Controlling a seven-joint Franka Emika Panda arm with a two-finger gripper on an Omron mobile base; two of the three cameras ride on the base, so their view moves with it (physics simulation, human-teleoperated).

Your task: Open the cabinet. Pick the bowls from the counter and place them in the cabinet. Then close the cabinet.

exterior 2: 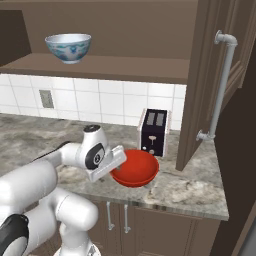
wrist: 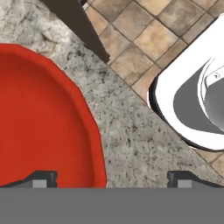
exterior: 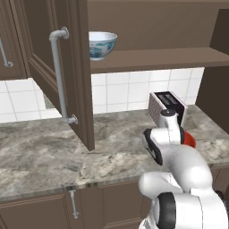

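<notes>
The cabinet stands open, its left door [exterior: 76, 67] and right door [exterior 2: 200, 75] swung out over the counter [exterior: 44, 152]. On the brown shelf [exterior 2: 115, 66] sits the white bowl with blue pattern [exterior: 102, 44] [exterior 2: 68, 47]. The red bowl [exterior 2: 136, 169] [wrist: 39, 118] rests on the counter near its front edge, partly hidden behind my arm in the left base view [exterior: 189, 139]. My gripper [wrist: 111, 177] [exterior 2: 116, 165] is open and points down over the red bowl's rim. One fingertip [wrist: 41, 178] is above the bowl's inside, the other [wrist: 183, 178] above bare counter outside it.
A dark toaster [exterior 2: 154, 132] [exterior: 166, 107] stands just behind the red bowl against the tiled wall. The open doors hang low on either side of the work area. Low cabinets with short handles [exterior: 74, 203] sit below the counter, and tiled floor [wrist: 140, 39] lies past its edge.
</notes>
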